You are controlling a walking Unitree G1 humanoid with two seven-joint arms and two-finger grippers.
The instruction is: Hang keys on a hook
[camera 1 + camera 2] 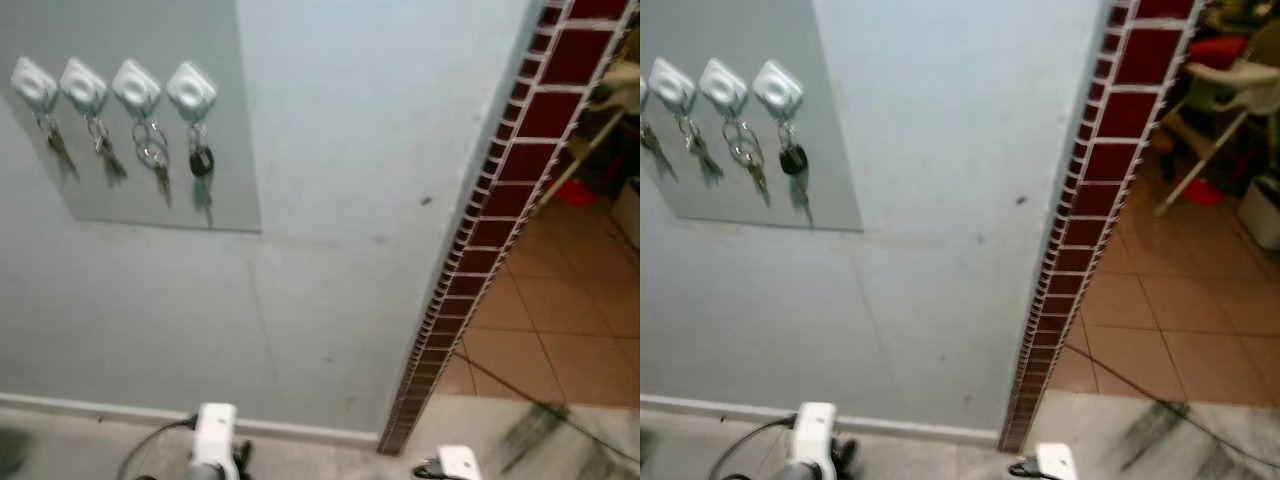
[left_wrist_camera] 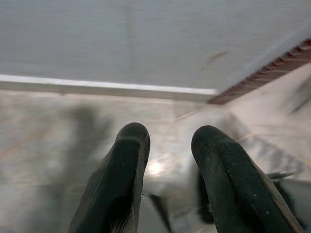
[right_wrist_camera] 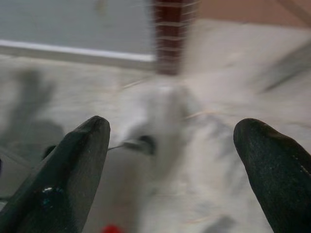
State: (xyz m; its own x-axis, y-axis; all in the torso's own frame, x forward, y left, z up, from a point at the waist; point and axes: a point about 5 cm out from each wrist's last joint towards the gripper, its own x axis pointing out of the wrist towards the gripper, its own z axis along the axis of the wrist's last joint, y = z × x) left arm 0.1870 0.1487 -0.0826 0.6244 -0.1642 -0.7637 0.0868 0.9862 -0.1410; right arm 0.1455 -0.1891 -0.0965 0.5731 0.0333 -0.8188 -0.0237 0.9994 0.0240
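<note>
A grey panel [image 1: 232, 120] on the pale wall carries a row of white hooks [image 1: 136, 85] at the upper left. From each hook hangs a bunch of keys [image 1: 153, 155]; the rightmost bunch has a black fob [image 1: 201, 160]. My left gripper [image 2: 170, 136] hangs low over the marble floor, its fingers slightly apart with nothing between them. My right gripper [image 3: 172, 131] is wide open above the floor and holds nothing. Both white wrists [image 1: 215, 430] show at the bottom edge of the eye views, far below the hooks.
The wall ends in a corner edged with dark red tiles [image 1: 500, 200]. Beyond it lies a terracotta tiled floor [image 1: 570, 320] with a white chair [image 1: 1230, 90] and a red object [image 1: 1205, 190]. A white baseboard [image 1: 100, 410] runs along the wall's foot.
</note>
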